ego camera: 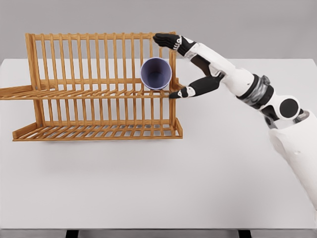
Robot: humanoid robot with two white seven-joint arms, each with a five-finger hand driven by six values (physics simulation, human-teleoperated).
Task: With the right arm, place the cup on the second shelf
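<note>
Cup (156,73) lies on its side on the rack's (99,84) upper shelf. Right hand (188,67) spread wide, holding nothing. Risk: fingers (166,40) clip it, cup rolls off.

White table (148,188), matte top; grey wall (148,15) behind; dark table legs at bottom edge.

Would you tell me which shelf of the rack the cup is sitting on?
The upper shelf: the cup lies there near its right end, mouth toward the camera; the lower shelf holds nothing.
</note>
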